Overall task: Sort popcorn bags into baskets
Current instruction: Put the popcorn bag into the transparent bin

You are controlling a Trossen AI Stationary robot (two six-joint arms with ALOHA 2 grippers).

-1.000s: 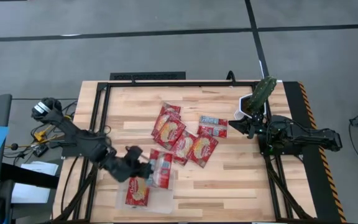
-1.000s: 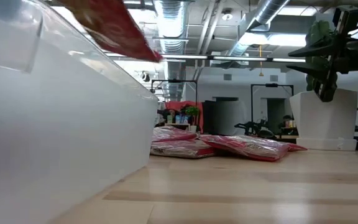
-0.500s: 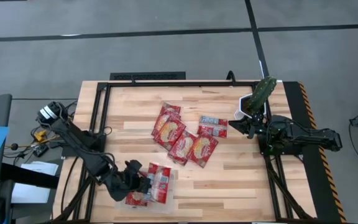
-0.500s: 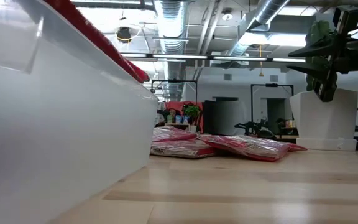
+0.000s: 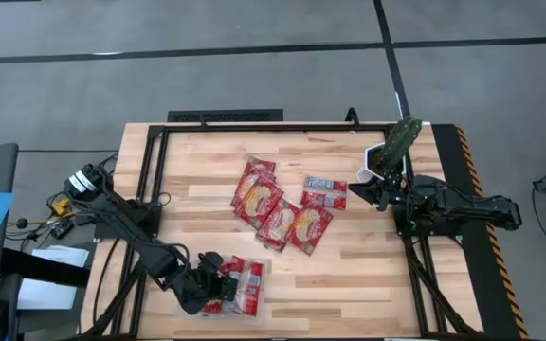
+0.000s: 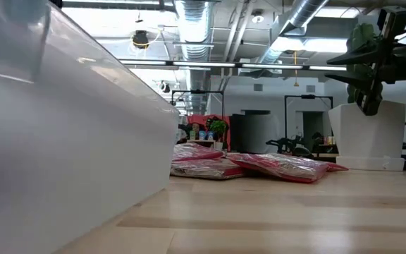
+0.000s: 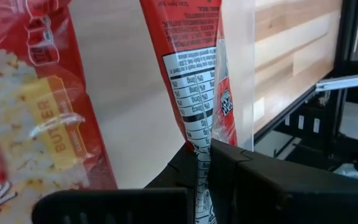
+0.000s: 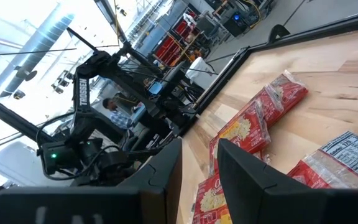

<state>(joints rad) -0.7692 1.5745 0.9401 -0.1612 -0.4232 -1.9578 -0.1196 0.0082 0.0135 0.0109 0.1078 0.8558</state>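
Several red and cream popcorn bags (image 5: 282, 204) lie overlapping in a pile mid-table, also seen in the low view (image 6: 259, 166). The clear tray (image 5: 259, 313) sits at the table's near edge, left of centre. My left gripper (image 5: 218, 284) is down in it, shut on one bag (image 5: 246, 282). Another bag (image 7: 30, 118) lies flat on the tray floor beside it. My right gripper (image 5: 379, 194) hangs open above the table's far right, beside the white bowl (image 5: 375, 156). My left gripper pinches the bag's end seam (image 7: 199, 149) between its two fingers, coming from the table's left, slanting down. The bag stands on edge and stretches away from the fingers toward the tray's wall (image 7: 238, 74). I cannot tell whether it touches the tray floor.
The white bowl with a green object (image 5: 404, 137) stands at the far right corner. A black frame (image 5: 150, 170) runs along the table's edges. Bare wood lies between the pile and the near edge, right of the tray. The tray's wall (image 6: 69, 155) blocks the low view's left half.
My left gripper has moved toward the table's near edge and down into the tray, carrying the bag with it. In the low view the red bag has sunk behind the tray's wall and out of sight. The right arm has kept still.
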